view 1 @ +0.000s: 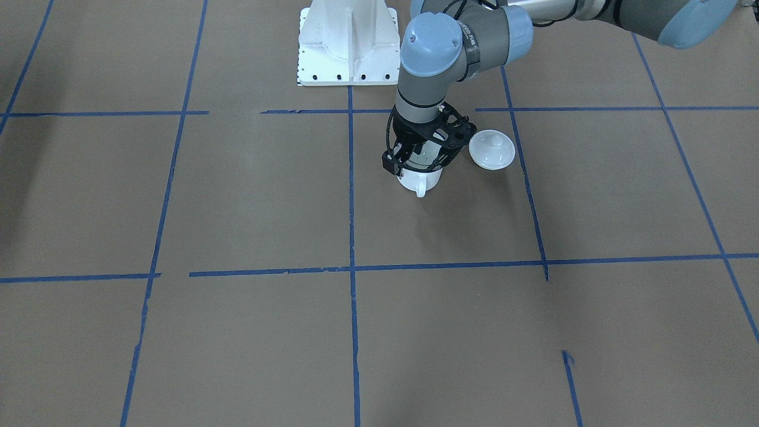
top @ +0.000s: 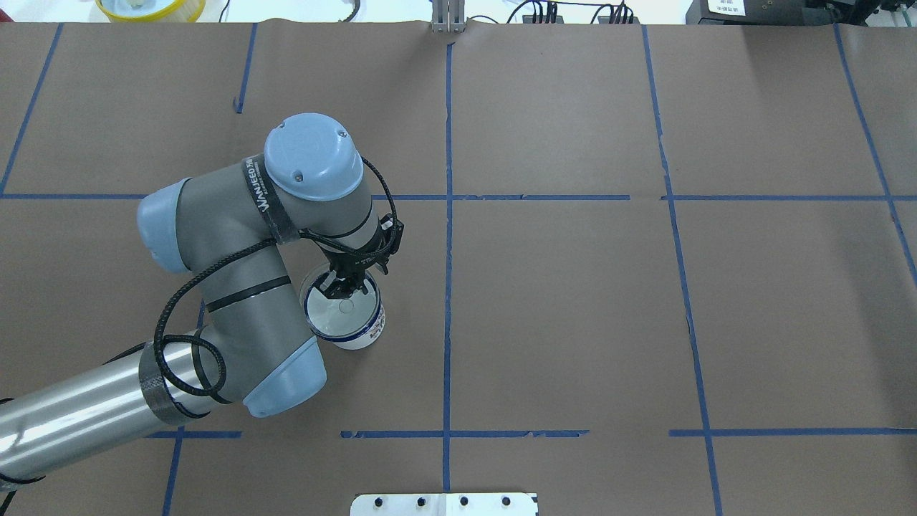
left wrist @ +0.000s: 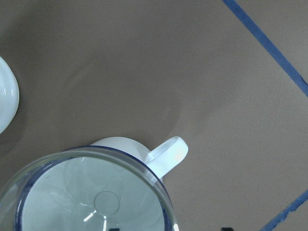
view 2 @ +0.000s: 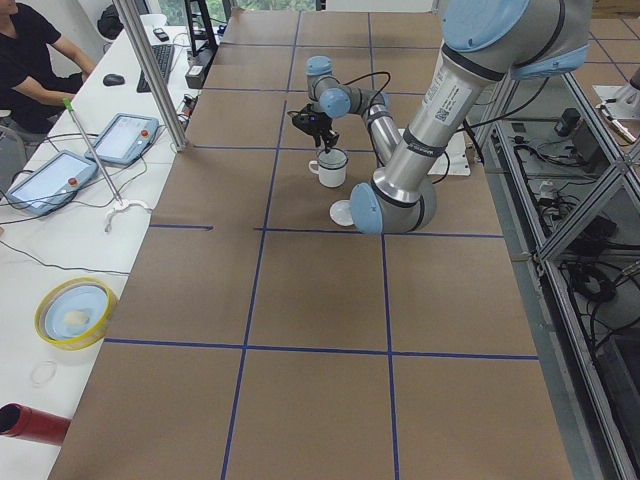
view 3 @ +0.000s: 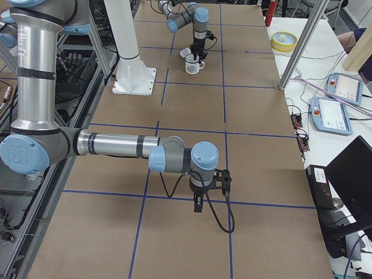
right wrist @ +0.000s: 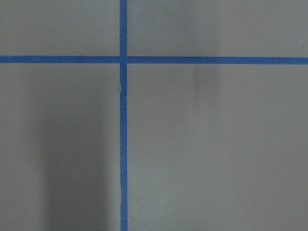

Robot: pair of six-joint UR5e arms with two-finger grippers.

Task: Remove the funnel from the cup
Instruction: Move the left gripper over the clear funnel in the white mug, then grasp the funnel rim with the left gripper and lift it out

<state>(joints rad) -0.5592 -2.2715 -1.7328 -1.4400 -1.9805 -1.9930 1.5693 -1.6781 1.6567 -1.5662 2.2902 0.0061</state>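
- The funnel sat in the cup, its clear, wide rim lying right over the mug's dark blue edge.
- The cup stood upright on the brown paper table. Its white handle pointed away from the robot's base, toward the operators' side.
- And there was the left gripper, hanging directly over the cup with its fingertips down at the funnel's mouth.
- From where I stood, the black linkage hid the tips. I could not tell whether the fingers were pinched on the funnel's rim.
- The left wrist camera looked straight down into the funnel, with two dark fingertips just showing at the bottom edge of that view.
- A white knobbed lid lay on the paper just beside the cup, on the robot's left side of it and not touching it.
- The right gripper was well apart from all this, pointing down over the paper near a crossing of blue tape lines.
- Its fingers were wide apart.
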